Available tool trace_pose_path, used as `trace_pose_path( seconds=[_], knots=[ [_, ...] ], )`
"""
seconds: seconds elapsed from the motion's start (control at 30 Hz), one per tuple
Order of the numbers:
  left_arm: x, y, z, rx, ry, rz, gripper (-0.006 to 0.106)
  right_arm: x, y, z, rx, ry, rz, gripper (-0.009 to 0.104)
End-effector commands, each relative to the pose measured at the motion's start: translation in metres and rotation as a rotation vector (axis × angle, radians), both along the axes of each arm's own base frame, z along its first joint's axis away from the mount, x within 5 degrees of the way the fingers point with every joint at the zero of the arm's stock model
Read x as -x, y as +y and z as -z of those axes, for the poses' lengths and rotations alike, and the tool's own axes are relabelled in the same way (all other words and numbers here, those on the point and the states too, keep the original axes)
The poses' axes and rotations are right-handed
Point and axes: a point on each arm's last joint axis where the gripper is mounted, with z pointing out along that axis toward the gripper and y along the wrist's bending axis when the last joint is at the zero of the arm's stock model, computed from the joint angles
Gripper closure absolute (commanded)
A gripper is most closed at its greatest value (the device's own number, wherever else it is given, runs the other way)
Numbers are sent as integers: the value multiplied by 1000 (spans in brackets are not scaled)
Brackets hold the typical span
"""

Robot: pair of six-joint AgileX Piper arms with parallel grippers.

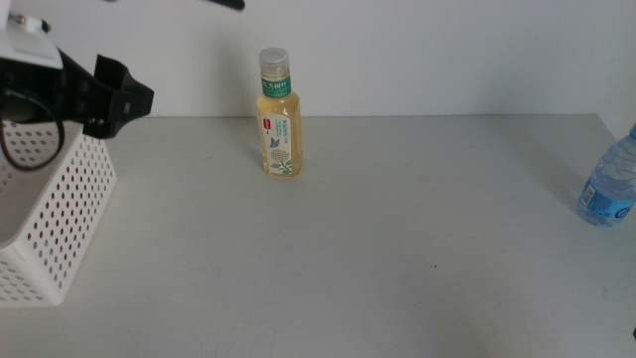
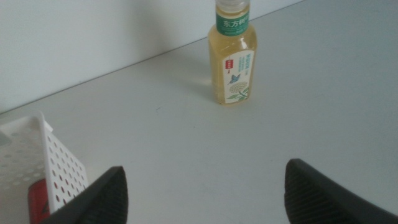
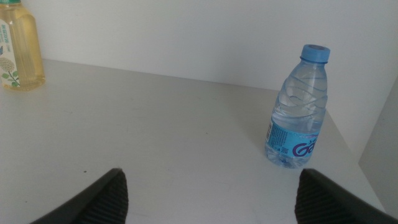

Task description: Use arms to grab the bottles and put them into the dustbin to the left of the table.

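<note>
Left gripper [image 2: 202, 193] above white perforated plastic basket [image 1: 55, 214], jaws wide, empty. Right gripper [image 3: 208, 196] jaws wide, near clear blue-capped water bottle [image 3: 297, 107]. Pale-yellow drink bottle [image 1: 278, 117] upright on light-grey desk [image 1: 378, 239].

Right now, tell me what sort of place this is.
Probably a lab or test bench: a bare grey table against a blank white wall, holding only a yellow drink bottle, a water bottle and a white perforated basket.
</note>
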Motion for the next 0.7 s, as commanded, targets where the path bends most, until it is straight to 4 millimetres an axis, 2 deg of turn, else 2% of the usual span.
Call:
trace_pose_path(
  seconds=[0.0, 0.17, 0.37, 0.6, 0.67],
  knots=[
    [15, -4, -13, 70, -147, 2, 20, -1, 0, -10, 7, -77, 6, 1],
    [35, -8, 6, 65, -133, 37, 21, -1, 0, -10, 7, -77, 6, 1],
    [51, -2, 23, 57, -136, 28, 21, -1, 0, -10, 7, -77, 6, 1],
    [72, 0, 57, 187, -401, -11, 14, -1, 0, -10, 7, -77, 6, 1],
    [74, -1, 69, 237, -428, -19, 12, -1, 0, -10, 7, -77, 6, 1]
  ],
)
